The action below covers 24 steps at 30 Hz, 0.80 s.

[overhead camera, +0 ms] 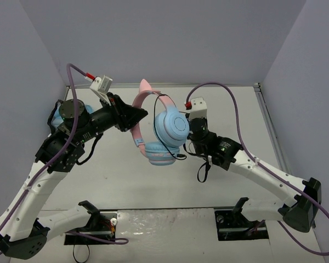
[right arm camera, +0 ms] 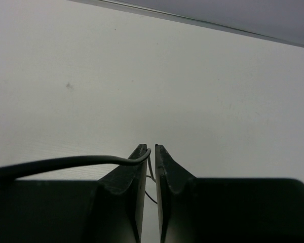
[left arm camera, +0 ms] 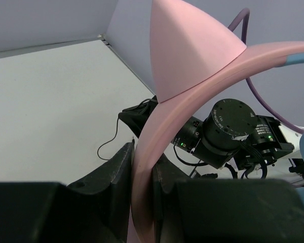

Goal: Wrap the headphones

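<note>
While the white table (overhead camera: 126, 181) fills the lower half of the overhead view, the headphones (overhead camera: 164, 131) are held up at its centre, between the two arms. The left gripper (left arm camera: 143, 162) is clamped on the pink headband (left arm camera: 192, 116) just below one cat ear (left arm camera: 187, 50), its jaws pressed against both faces of the band. The two light blue ear cups (overhead camera: 171, 127) hang right of that grip, one above the other. The right gripper (right arm camera: 148, 150) stands at a narrow slit, with the thin black cable (right arm camera: 66, 162) running into the gap at its tips. The set looks light. The band seems stiff, smooth and a sound place to hold, the cups padded and liable to swivel. The cable is limp and slippery, best pinched along its length and guided round the band without tugging its joint.
</note>
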Tool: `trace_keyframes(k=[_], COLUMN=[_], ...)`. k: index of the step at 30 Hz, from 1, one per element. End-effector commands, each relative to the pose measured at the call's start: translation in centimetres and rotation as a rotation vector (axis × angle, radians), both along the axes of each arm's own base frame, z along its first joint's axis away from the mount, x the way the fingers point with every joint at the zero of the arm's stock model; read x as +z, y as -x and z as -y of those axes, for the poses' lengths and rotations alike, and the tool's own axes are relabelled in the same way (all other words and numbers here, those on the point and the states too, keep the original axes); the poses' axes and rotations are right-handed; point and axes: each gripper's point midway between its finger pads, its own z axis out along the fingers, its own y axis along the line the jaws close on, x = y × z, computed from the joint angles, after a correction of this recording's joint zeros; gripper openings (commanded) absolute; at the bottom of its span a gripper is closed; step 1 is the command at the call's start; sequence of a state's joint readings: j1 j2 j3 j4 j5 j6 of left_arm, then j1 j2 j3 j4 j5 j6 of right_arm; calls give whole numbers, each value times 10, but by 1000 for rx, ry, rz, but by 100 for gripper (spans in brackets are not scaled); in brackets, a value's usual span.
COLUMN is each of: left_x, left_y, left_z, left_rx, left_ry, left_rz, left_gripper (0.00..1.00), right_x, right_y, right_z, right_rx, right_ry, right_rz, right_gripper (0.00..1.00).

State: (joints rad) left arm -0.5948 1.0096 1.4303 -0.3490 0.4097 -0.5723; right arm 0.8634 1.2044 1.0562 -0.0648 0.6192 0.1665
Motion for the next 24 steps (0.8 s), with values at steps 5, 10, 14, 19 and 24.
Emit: trace_keyframes(k=[5,10,14,19,24], left_x=[85,90,91,95,101], left_y=[11,5,0,-7,-13], left_z=[-14,-11,-9,-7,-6], left_rx=[33,30,36,41,42], left_ry=[218,234,248,278,308], left_rz=[181,187,188,186,199], left_gripper=[0,0,0,0,0], right_x=[15,5,-4,-14,-27], right_y=[-3,-2,0,2,3], right_z=[-9,-13,-18,-25,-29], right_rx=[3,16,33,54,59], right_ry=[-148,-170,-187,-221,-243], right_rz=[52,36,21,0,-18], right_gripper=[7,6,4,3,3])
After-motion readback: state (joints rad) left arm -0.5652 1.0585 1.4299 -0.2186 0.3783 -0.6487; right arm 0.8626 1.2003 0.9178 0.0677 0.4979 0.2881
